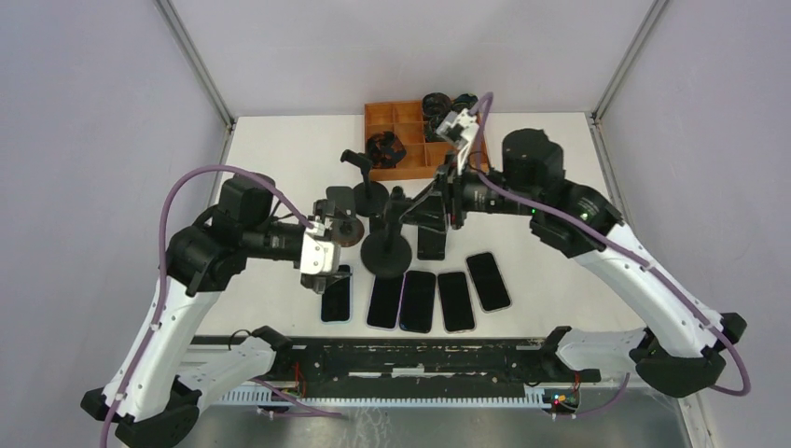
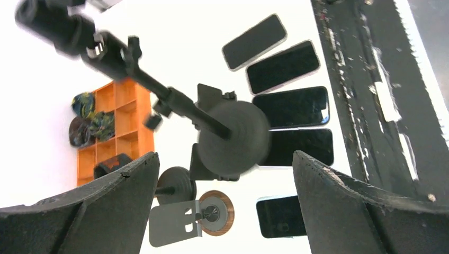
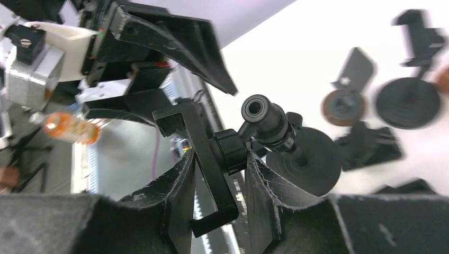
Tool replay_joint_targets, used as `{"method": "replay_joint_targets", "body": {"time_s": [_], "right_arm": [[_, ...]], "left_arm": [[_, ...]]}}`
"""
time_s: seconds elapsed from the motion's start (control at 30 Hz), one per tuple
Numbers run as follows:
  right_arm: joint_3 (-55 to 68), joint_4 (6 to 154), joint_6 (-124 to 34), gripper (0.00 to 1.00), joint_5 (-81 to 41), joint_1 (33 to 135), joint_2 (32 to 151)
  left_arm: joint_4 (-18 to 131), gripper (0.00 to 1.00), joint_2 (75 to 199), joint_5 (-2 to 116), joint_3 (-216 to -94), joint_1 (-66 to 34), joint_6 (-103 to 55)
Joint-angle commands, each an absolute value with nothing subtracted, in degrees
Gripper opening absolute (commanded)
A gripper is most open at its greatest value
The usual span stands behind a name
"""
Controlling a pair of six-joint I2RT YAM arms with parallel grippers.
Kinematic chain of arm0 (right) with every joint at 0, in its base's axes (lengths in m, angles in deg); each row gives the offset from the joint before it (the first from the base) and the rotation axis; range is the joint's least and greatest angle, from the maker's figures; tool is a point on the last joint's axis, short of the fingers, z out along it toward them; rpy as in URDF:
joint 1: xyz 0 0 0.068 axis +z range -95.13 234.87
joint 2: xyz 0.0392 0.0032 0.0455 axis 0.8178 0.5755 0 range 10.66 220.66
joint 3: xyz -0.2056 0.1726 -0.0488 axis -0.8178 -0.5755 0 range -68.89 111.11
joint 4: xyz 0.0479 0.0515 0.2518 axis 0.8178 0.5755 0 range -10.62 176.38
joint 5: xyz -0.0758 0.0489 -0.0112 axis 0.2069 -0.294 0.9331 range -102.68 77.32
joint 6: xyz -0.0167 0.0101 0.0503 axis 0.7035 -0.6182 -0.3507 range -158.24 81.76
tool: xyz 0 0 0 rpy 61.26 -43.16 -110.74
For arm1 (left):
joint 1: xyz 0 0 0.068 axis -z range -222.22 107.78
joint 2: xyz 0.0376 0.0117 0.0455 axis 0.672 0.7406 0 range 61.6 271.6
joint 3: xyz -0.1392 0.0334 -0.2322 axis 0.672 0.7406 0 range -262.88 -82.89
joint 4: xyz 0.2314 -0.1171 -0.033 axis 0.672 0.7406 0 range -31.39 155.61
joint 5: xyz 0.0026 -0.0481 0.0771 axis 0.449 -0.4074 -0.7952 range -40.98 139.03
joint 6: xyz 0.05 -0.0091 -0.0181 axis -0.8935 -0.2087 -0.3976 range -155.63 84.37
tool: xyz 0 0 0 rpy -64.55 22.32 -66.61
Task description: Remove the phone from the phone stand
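Right gripper (image 3: pixel 218 174) grips phone stand (image 3: pixel 304 161) (by its clamp (image 3: pixel 209 153)); left gripper (image 2: pixel 225 159) gapes.

Five phones (image 1: pixel 419 301) lie flat on the table (image 1: pixel 280 149), with three round-based stands (image 1: pixel 387 254) and one orange tray (image 1: pixel 381 115).

phone stand's upper arm (image 2: pixel 50 26) blurred in the corner, second stand (image 3: pixel 407 100) smeared at right edge, orange tray (image 1: pixel 396 110) partly hidden

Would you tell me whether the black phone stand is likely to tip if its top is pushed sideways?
Probably top-heavy: the phone stand carries its holder high on a thin stem. The wide round base should resist gentle pushes.
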State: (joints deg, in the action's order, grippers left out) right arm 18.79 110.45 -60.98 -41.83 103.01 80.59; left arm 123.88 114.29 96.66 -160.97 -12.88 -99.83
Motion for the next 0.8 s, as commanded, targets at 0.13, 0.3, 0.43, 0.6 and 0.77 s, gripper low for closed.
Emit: {"method": "replay_joint_targets", "body": {"time_s": [0.13, 0.3, 0.43, 0.6, 0.77], "right_arm": [[30.71, 123.28, -47.28, 0.00, -32.45, 90.89, 79.84], [31.34, 123.03, -47.27, 0.00, -33.05, 82.60, 81.15], [26.94, 118.80, -47.03, 0.00, -30.60, 78.36, 81.80], [16.21, 106.93, -45.49, 0.00, -31.41, 72.27, 82.02], [10.83, 97.01, -46.11, 0.00, -36.29, 67.59, 84.93]], "left_arm": [[108.36, 1.00, 115.83, 85.56, -164.63, -12.76, -76.18], [108.03, 1.00, 116.14, 86.16, -164.91, -12.78, -73.45], [108.03, 1.00, 117.77, 83.30, -165.99, -12.79, -69.21], [108.33, 1.00, 122.29, 77.01, -170.68, -12.82, -58.49], [110.46, 1.00, 125.48, 71.45, -172.96, -12.87, -54.00]]}}
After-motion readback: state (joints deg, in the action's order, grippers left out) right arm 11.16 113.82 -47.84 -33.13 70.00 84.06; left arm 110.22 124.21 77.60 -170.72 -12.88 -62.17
